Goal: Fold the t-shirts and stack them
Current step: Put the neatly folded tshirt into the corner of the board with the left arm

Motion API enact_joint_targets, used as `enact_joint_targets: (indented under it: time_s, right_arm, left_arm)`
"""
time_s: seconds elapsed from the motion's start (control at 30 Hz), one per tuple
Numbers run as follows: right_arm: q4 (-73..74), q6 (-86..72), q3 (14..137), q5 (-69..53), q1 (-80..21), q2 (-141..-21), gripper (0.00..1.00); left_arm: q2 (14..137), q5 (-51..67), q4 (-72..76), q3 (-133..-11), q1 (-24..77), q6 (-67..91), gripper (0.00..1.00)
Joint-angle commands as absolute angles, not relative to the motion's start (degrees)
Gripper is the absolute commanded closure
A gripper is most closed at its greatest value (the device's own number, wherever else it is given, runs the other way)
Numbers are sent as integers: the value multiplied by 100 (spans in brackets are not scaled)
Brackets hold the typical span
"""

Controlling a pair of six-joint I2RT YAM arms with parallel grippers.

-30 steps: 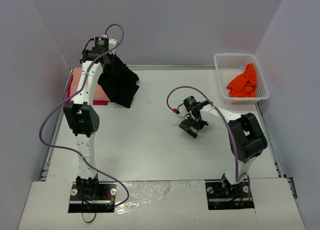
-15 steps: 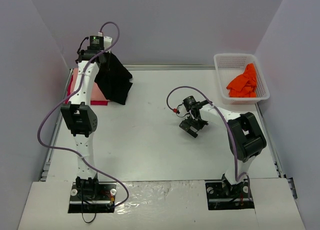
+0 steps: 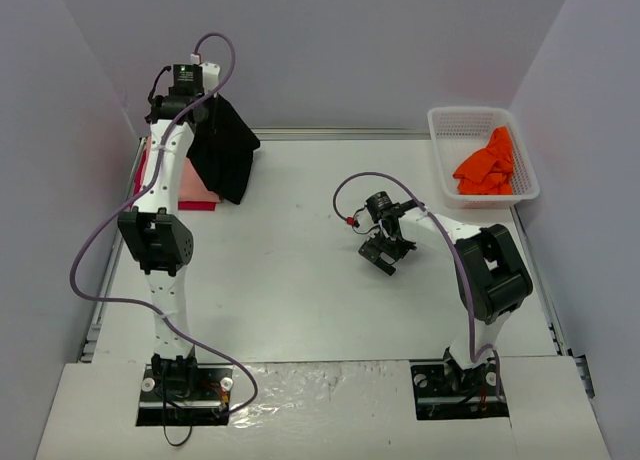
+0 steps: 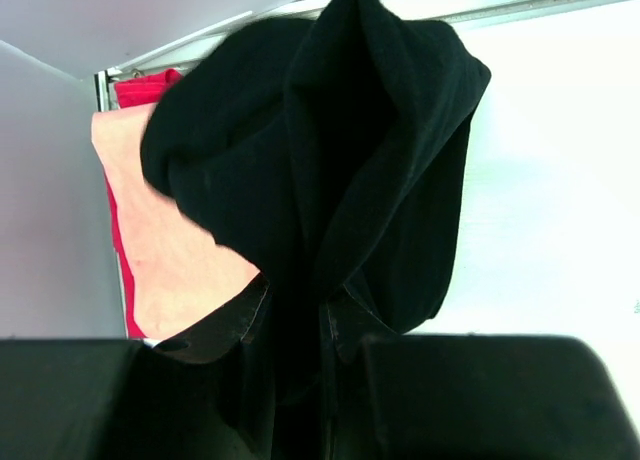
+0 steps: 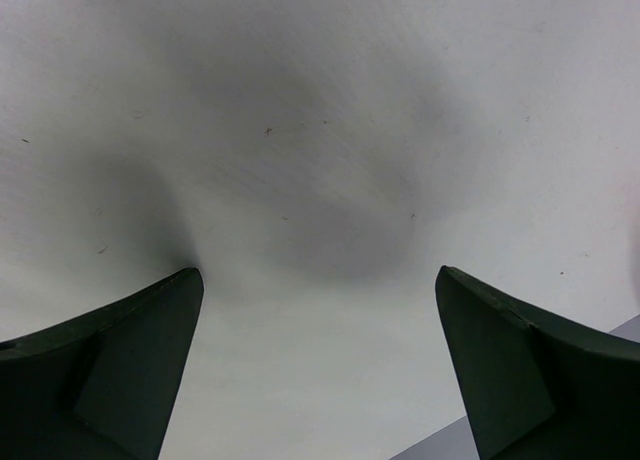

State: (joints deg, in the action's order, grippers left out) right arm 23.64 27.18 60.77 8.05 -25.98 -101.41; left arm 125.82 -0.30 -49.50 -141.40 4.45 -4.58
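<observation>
High at the back left, my left gripper [image 3: 212,98] is shut on the black t-shirt [image 3: 225,150], which hangs folded from it above the table. In the left wrist view the black t-shirt [image 4: 320,180] drapes down from the left gripper [image 4: 295,325]. Below it lie the salmon-pink t-shirt [image 4: 165,260] and, under that, the red t-shirt [image 4: 145,85]. These folded shirts, the salmon-pink t-shirt [image 3: 192,183] and the red t-shirt [image 3: 200,206], sit at the table's far left. My right gripper [image 3: 381,259] stands open mid-table; its view shows the right gripper [image 5: 318,280] over bare table. An orange t-shirt [image 3: 487,164] lies crumpled in the basket.
The white mesh basket [image 3: 460,125] stands at the back right corner. The table's metal edge rail [image 4: 520,0] runs along the back, close behind the stack. Grey walls enclose the table on three sides.
My left arm has carried the hanging black t-shirt leftward and a little back, over the pink and red stack. The right arm has not moved.
</observation>
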Motion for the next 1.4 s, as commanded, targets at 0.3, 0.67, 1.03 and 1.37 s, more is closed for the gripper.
enact_joint_targets:
  time_s: [0.3,0.67,1.03,1.37]
  right_arm:
    - [2241,2689,5616,1151,-2505,-10846,0]
    - [2241,2689,5607,1204,-2487,-10951,0]
    - [2250,2681,5572,1213,-2373,-11074,0]
    - [2285,2654,5590,1169,-2241,-11250,0]
  left_arm:
    - [11892,-290,-4922,-14581,299,-782,97]
    - [11830,-158,-4816,-14265,-219,-1010,98]
    - [11856,0,-4386,-13606,-711,-1274,98]
    - [12164,316,-4210,-13641,-1116,-1547,98]
